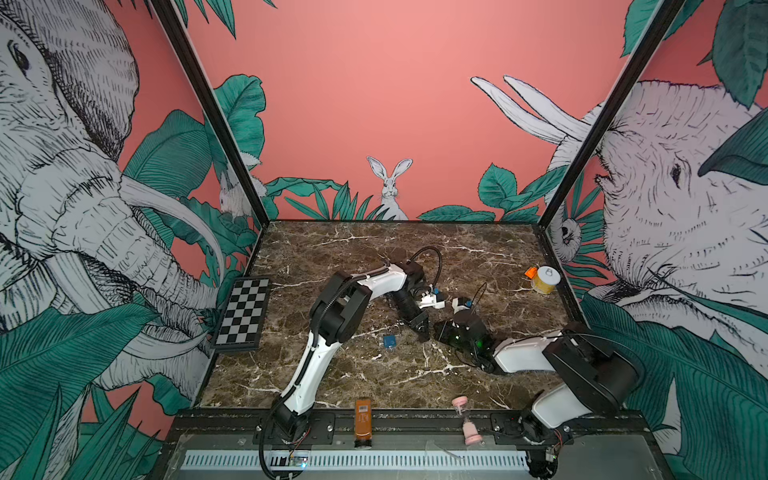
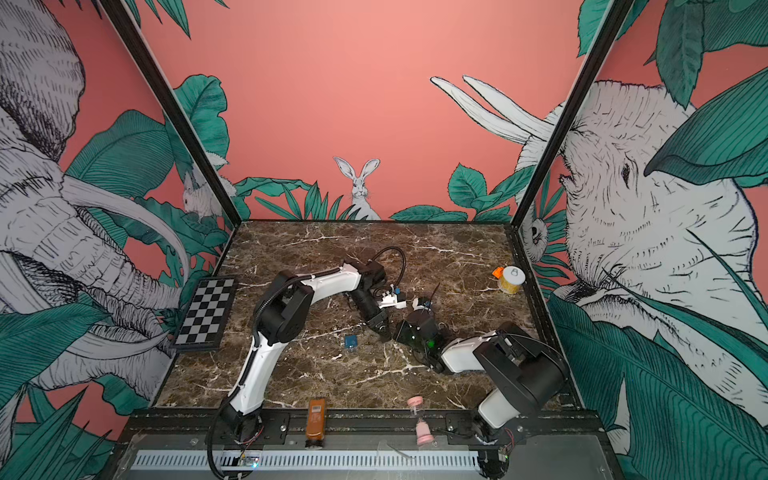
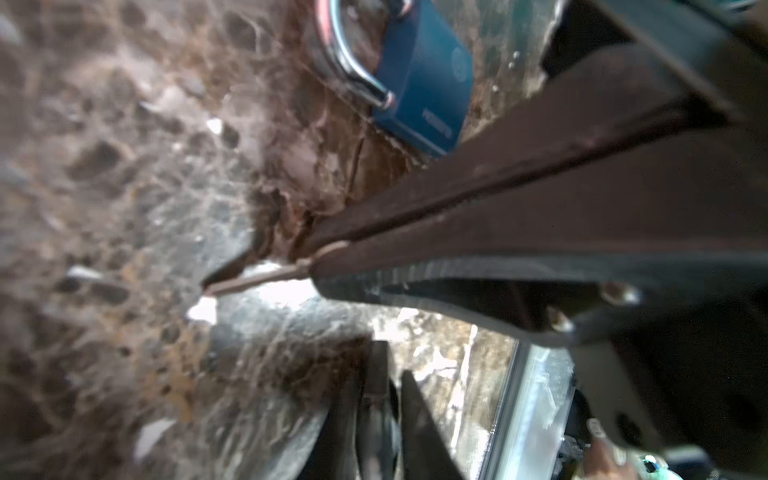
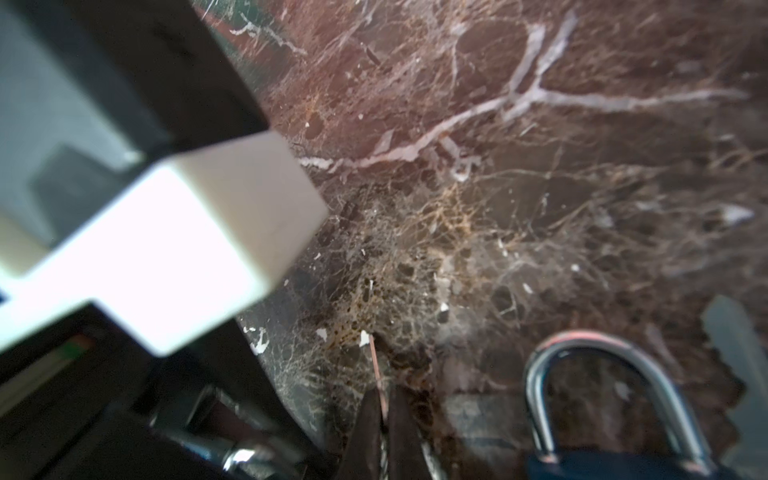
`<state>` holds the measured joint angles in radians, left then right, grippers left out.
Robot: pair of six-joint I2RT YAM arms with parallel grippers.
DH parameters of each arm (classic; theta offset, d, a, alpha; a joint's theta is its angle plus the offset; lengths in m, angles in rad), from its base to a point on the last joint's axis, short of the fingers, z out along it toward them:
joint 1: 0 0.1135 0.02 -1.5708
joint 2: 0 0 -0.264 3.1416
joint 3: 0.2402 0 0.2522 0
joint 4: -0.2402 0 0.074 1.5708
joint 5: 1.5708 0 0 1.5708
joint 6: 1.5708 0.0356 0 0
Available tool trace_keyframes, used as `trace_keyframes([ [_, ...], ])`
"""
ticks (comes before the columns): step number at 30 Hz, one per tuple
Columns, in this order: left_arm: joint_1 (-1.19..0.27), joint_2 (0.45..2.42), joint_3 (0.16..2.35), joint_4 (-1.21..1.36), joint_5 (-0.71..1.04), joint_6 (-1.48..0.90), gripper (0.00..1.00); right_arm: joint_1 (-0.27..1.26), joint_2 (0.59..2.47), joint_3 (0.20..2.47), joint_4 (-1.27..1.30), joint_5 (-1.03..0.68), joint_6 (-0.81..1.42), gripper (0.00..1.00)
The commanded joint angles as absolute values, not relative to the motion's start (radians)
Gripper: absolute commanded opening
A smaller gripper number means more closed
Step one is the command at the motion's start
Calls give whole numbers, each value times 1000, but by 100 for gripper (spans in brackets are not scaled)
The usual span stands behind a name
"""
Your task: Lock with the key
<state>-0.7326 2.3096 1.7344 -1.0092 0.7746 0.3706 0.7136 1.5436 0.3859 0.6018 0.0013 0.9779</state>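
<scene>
Both top views: evenly lit, sharp, edges bowed. Wrist views: blurred close up; padlock (image 3: 424, 83) soft; white housing (image 4: 166, 249) overexposed.

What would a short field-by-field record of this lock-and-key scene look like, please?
surface: dark marble table
padlock: blue, silver shackle, lying flat on the table; latching unclear
key: not clearly visible
left gripper: low over the table beside the padlock, not touching it; opening unclear
right gripper: shut, close to the left gripper
clutter: chessboard, yellow container, pink sand timer
</scene>
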Motion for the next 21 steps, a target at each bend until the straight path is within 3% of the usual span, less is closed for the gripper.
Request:
trace_keyframes([
  [1, -735, 2309, 1744, -1014, 722, 383, 39, 730, 1554, 407, 565, 44, 990, 7],
  [8, -730, 2287, 1741, -978, 686, 363, 45, 744, 1544, 422, 521, 78, 1005, 20],
  [13, -721, 2224, 1714, -935, 637, 341, 66, 748, 1502, 452, 427, 102, 990, 30],
  [19, -707, 2106, 1652, -826, 543, 284, 72, 748, 1434, 499, 285, 120, 961, 40],
  [20, -707, 2084, 1639, -795, 506, 263, 82, 748, 1424, 509, 262, 125, 956, 41],
  [21, -706, 2061, 1628, -771, 477, 251, 83, 748, 1416, 515, 243, 130, 954, 42],
])
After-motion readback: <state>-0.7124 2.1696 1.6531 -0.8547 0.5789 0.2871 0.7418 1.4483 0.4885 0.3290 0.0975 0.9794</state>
